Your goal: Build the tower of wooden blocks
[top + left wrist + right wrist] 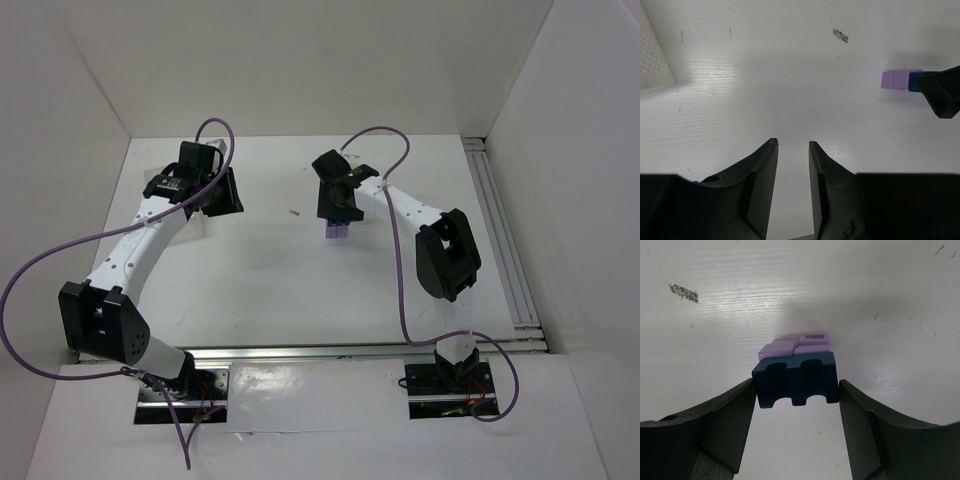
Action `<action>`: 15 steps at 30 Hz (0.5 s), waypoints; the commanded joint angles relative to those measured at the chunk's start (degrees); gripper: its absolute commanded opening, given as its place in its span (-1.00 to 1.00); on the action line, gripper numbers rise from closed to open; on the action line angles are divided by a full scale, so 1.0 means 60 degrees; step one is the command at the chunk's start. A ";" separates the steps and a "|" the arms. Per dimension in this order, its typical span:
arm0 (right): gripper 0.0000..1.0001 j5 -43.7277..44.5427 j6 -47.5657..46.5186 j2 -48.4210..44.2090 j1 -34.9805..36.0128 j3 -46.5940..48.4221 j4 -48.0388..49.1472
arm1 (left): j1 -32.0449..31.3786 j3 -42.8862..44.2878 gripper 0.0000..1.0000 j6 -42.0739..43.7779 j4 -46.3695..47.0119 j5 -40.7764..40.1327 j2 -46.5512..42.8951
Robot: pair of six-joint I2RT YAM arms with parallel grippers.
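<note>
Blue block (795,372), one, clamped in right hand (797,386); two purple blocks (777,349); left hand (792,144) narrow.

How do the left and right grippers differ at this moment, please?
The left gripper holds nothing; the right gripper is clamped on the blue block. The left's jaws stand narrow over bare table; the right's stand wider, over the purple blocks. Both are black and two-fingered.

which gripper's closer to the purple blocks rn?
Right. The right gripper is at the purple blocks, its fingers on both sides of the dark blue block that touches them. The left gripper sits well off to their left, holding nothing.
</note>
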 commanded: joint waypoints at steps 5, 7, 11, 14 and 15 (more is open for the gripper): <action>0.45 0.0132 -0.0012 -0.0028 0.0106 0.0410 -0.0137 | 0.0058 -0.0028 -0.12 0.0283 0.0213 0.0165 -0.0232; 0.45 0.0045 -0.0012 -0.0028 0.0106 0.0512 -0.0136 | 0.0058 -0.0028 -0.12 0.0283 0.0213 0.0165 -0.0232; 0.45 0.0044 -0.0012 -0.0028 0.0106 0.0513 -0.0136 | 0.0058 0.0060 -0.12 0.0283 0.0213 0.0165 -0.0232; 0.45 0.0044 -0.0012 -0.0028 0.0193 0.0513 -0.0136 | 0.0058 0.0060 -0.12 0.0283 0.0213 0.0165 -0.0232; 0.45 0.0044 -0.0012 0.0059 0.0193 0.0513 -0.0136 | 0.0058 0.0060 -0.12 0.0283 0.0213 0.0165 -0.0145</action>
